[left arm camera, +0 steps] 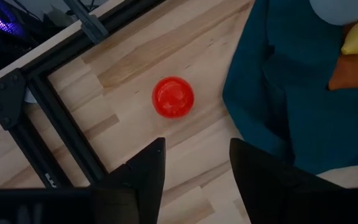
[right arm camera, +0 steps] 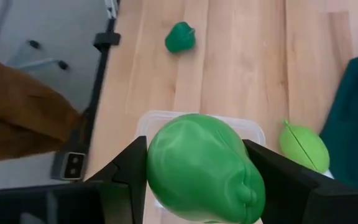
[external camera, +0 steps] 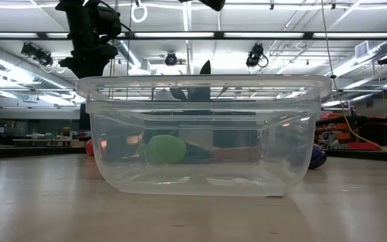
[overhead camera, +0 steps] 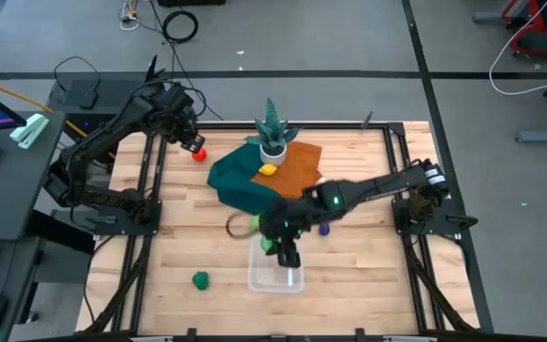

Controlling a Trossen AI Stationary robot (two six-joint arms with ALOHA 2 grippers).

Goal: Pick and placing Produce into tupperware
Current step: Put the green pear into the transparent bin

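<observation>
The clear tub (overhead camera: 257, 279) stands near the table's near edge and fills the low view (external camera: 207, 134). My right gripper (overhead camera: 289, 255) hangs over it, shut on a green toy fruit (right arm camera: 201, 168). A second green piece (right arm camera: 303, 147) lies beside the tub's far left corner, and a third (overhead camera: 200, 279) lies to the tub's left. The purple piece (overhead camera: 325, 229) rests on the wood, the yellow one (overhead camera: 268, 170) on the orange cloth. My left gripper (left arm camera: 194, 155) is open above the red piece (left arm camera: 173, 96), apart from it. My right gripper pinches the green fruit between its two fingers, one finger (right arm camera: 126, 171) on each of its rounded flanks (right arm camera: 160, 155). The fingers point down from above. The fruit is lifted clear, over the tub's rim (right arm camera: 253, 127).
A teal cloth (overhead camera: 240, 185) and an orange cloth (overhead camera: 292, 166) lie at the table's far middle, with a spiky plant in a white pot (overhead camera: 272, 138) on them. A black frame rail (left arm camera: 67, 137) runs close beside the red piece. Bare wood lies left and right of the tub.
</observation>
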